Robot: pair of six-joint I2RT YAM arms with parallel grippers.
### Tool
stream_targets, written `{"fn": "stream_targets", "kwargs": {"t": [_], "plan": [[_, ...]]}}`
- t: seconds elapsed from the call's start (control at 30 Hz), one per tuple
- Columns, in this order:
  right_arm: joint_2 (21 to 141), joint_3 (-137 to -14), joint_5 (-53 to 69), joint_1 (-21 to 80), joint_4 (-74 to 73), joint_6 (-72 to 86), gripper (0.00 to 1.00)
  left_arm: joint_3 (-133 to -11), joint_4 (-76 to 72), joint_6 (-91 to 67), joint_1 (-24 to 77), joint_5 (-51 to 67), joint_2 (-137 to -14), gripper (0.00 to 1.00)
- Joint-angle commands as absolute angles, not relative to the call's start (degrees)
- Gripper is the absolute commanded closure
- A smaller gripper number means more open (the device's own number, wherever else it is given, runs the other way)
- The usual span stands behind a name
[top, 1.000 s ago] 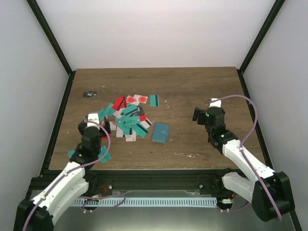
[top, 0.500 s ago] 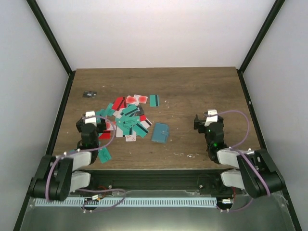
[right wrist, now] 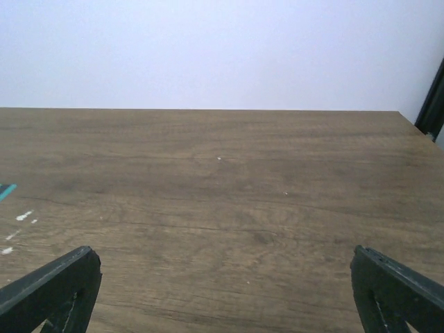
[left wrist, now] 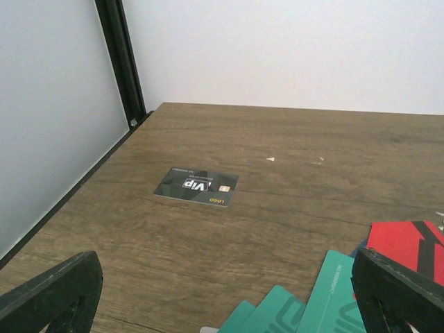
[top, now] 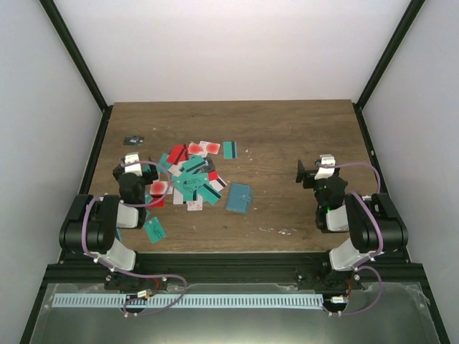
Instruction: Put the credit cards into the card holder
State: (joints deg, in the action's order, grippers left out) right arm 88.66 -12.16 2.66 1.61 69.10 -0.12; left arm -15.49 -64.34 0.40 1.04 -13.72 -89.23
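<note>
The credit cards lie in a loose pile of teal, red and white-pink pieces on the left half of the wooden table. One teal card lies apart near the front edge. The blue-teal card holder lies flat just right of the pile. My left gripper sits low at the pile's left edge, open and empty. In the left wrist view its fingers frame teal cards and a red card. My right gripper is open over bare wood, well right of the holder, its fingers wide apart.
A black VIP card lies alone at the back left, also seen from above as a dark card. A teal card with a black stripe lies behind the pile. Black frame posts and white walls bound the table.
Both arms are bent with their elbows high, still reaching out over the table. The grippers now sit low over the table. The cards and the holder have not moved.
</note>
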Motion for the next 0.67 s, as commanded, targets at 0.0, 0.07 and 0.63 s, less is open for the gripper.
{"fn": "stream_targets", "kwargs": {"t": [0.0, 0.07, 0.63], "plan": [[88.15, -13.49, 6.13, 0.62, 71.9, 0.82, 0.0, -15.43, -68.6, -0.45, 0.84, -12.04, -89.34, 0.0], [88.53, -13.93, 5.94, 0.62, 71.85, 1.04, 0.0, -15.39, -68.53, -0.44, 0.82, -11.95, -89.24, 0.0], [88.24, -14.21, 6.24, 0.4, 70.95, 1.14, 0.0, -15.38, -68.69, -0.44, 0.84, -12.03, -89.22, 0.0]]}}
